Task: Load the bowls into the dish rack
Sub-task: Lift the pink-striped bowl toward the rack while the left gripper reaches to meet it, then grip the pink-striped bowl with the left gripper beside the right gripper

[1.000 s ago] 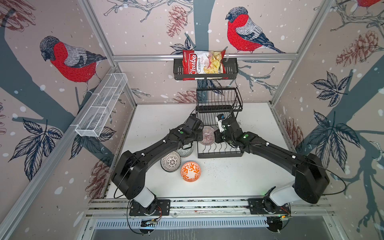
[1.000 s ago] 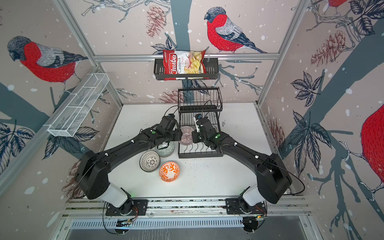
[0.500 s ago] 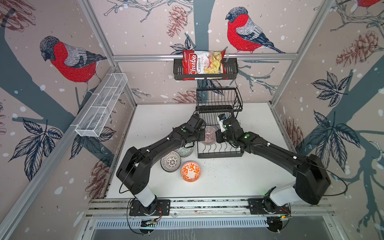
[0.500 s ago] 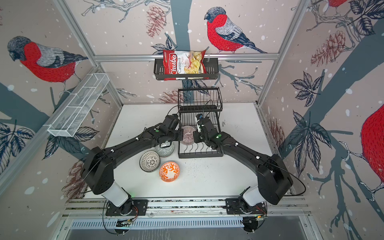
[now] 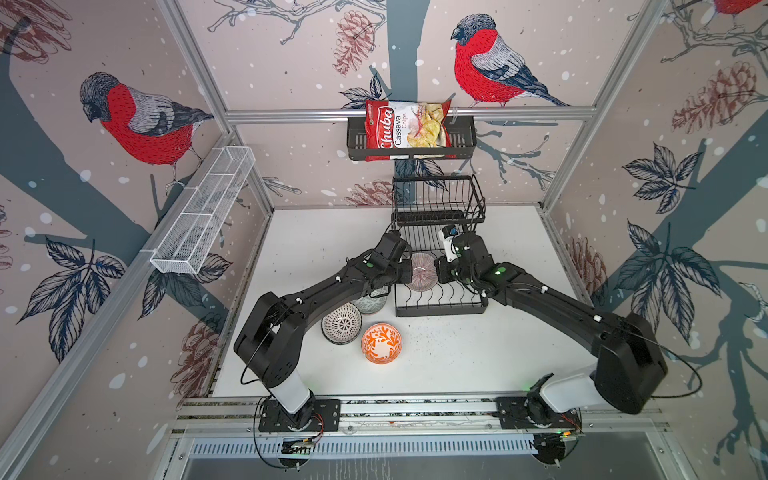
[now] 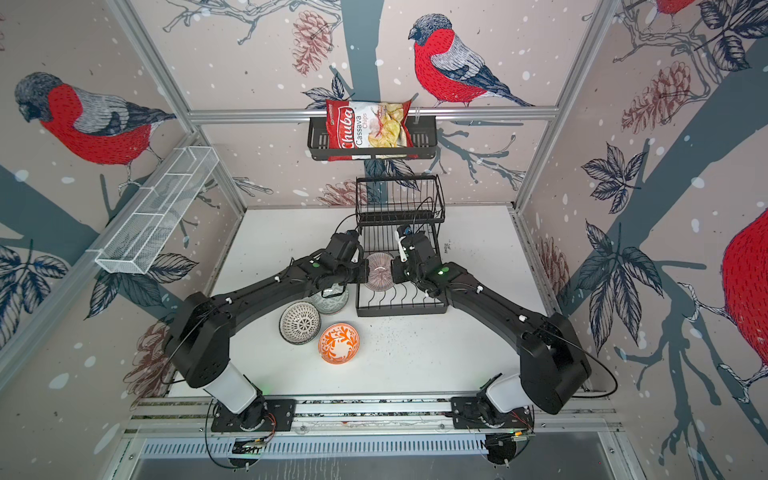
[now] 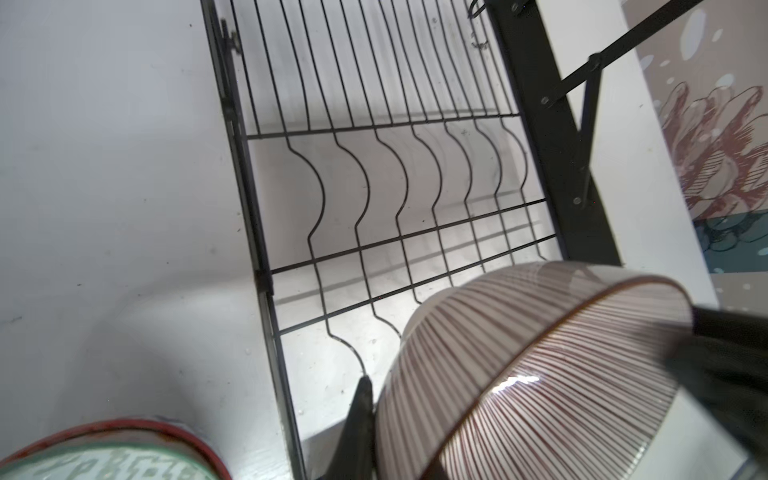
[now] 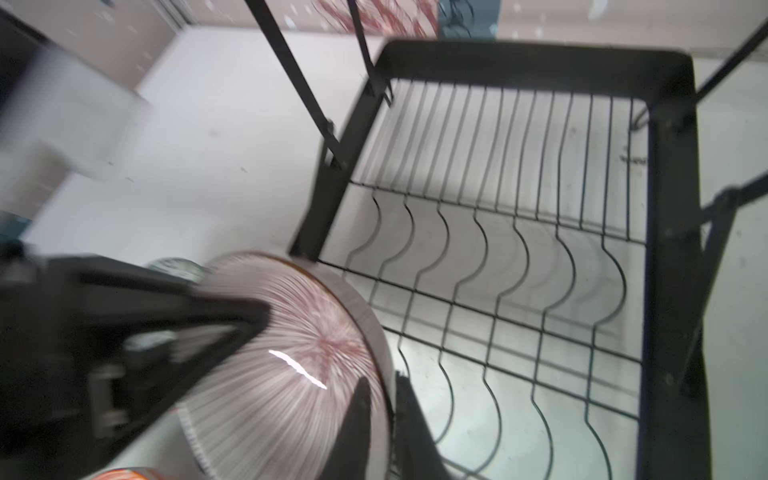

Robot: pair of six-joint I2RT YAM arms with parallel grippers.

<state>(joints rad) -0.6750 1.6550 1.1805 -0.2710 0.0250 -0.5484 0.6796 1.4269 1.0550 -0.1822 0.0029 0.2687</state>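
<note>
Pink-lined bowl tilted over the near-left of the dish rack, left gripper clamped on its left rim, right gripper straddling the right rim, can't tell if it's gripping.

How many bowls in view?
4. A pink-lined ceramic bowl is held over the black wire dish rack; a grey-green bowl, a black-white dotted bowl and an orange floral bowl sit on the white table beside it. Others may be hidden.
</note>
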